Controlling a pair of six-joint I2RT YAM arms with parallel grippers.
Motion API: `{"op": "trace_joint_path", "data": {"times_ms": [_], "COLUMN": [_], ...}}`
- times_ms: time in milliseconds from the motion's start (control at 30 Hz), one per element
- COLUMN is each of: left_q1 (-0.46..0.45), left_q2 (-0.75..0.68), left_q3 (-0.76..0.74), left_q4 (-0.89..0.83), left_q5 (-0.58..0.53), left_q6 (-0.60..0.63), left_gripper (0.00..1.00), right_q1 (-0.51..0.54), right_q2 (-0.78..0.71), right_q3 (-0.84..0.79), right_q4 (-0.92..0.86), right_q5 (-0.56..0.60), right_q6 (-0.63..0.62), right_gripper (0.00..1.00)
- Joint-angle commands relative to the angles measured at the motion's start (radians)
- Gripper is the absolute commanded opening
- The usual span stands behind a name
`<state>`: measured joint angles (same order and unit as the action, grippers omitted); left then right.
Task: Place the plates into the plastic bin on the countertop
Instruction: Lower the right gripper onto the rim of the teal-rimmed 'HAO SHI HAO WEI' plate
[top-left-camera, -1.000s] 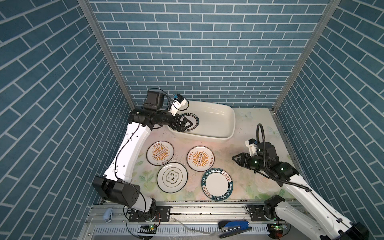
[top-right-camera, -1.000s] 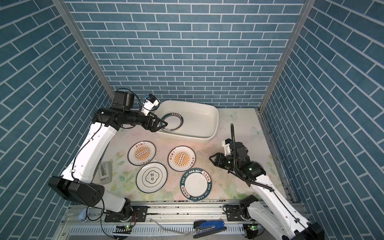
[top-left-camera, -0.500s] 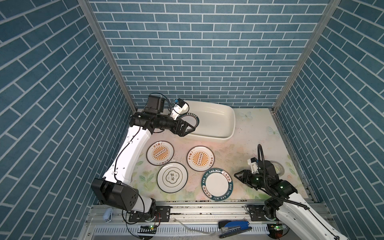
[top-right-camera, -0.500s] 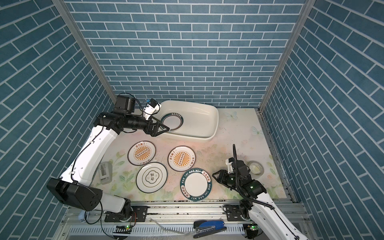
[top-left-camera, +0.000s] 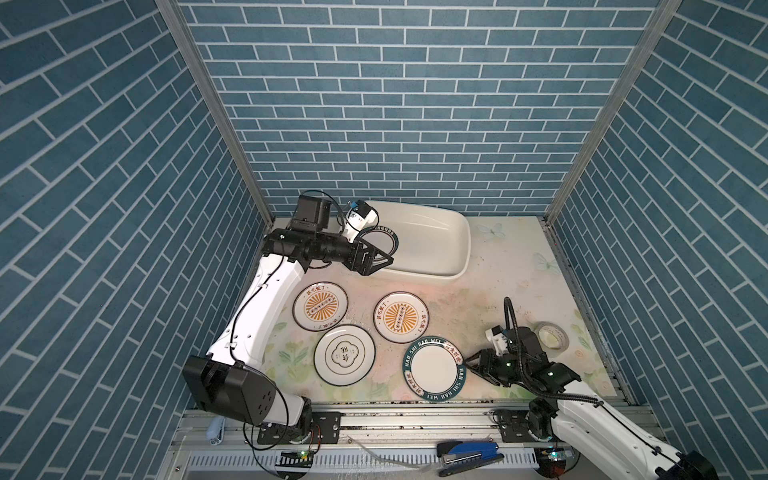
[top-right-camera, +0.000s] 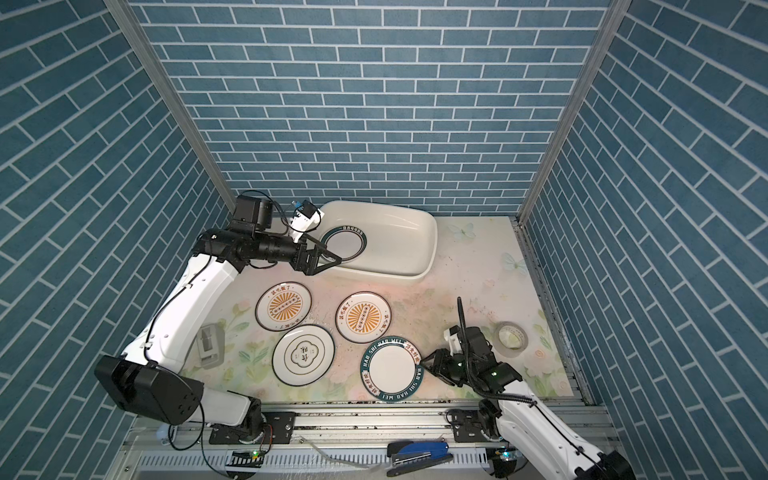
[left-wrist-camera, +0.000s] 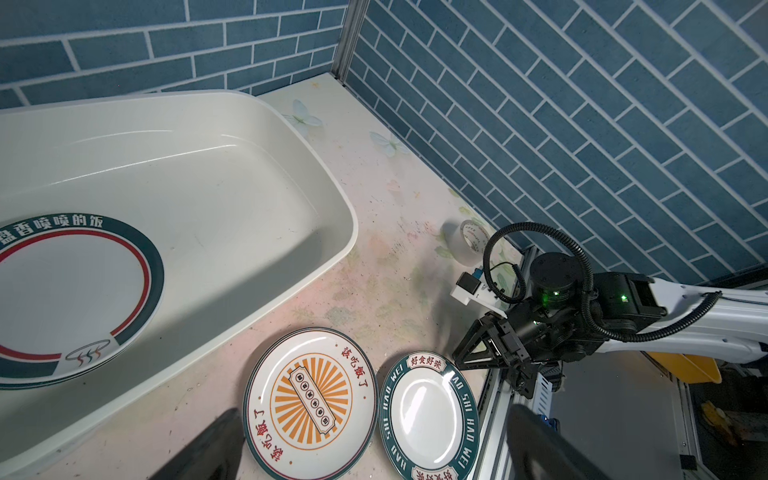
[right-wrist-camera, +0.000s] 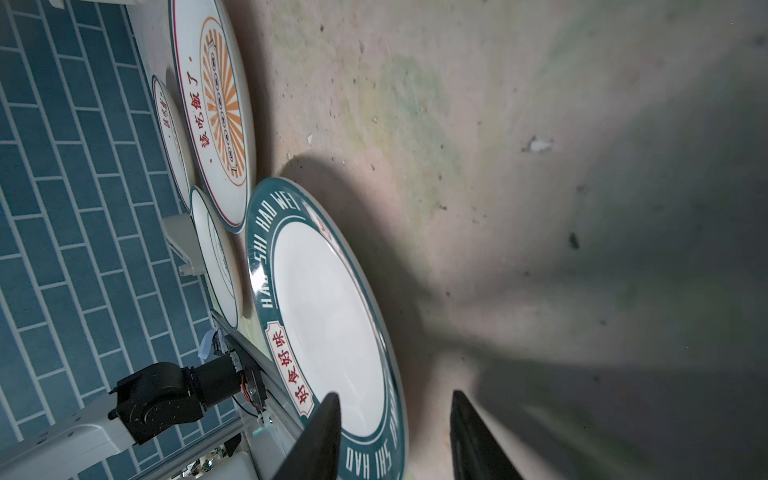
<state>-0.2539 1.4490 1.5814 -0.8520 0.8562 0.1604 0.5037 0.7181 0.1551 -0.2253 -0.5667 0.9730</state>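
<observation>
The plastic bin stands at the back of the countertop. One plate with a green-and-red ring lies flat in its left end. On the countertop lie two sunburst plates, a clover plate and a green-banded plate. My left gripper hangs open and empty over the bin's near-left rim. My right gripper is low and open, its jaws straddling the green-banded plate's right rim without pinching it.
A tape roll stands near the right wall, just behind the right arm. A small grey device lies under the left arm. A blue stapler rests on the front rail. Tiled walls close three sides.
My right arm has drawn back toward the front edge and dropped to the green-banded plate's right rim. The left gripper has drifted slightly toward the bin's near rim; the plate in the bin stays put.
</observation>
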Motion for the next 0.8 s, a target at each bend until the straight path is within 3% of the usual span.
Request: {"op": "trace_joint_path", "data": {"times_ms": [0, 767], "left_q1": [-0.004, -0.004], "left_q2": [-0.019, -0.007], "left_q3": [0.003, -0.007], "left_q4": [0.014, 0.037], "left_q5": [0.027, 0.025], "left_q6": [-0.002, -0.004], "left_gripper": [0.99, 1.0], "right_q1": [0.007, 0.016], "right_q2": [0.049, 0.256], "right_q3": [-0.005, 0.053], "right_q4": [0.08, 0.091], "right_q5": [-0.052, -0.033], "right_q6": [0.009, -0.093], "right_gripper": [0.43, 0.26]}}
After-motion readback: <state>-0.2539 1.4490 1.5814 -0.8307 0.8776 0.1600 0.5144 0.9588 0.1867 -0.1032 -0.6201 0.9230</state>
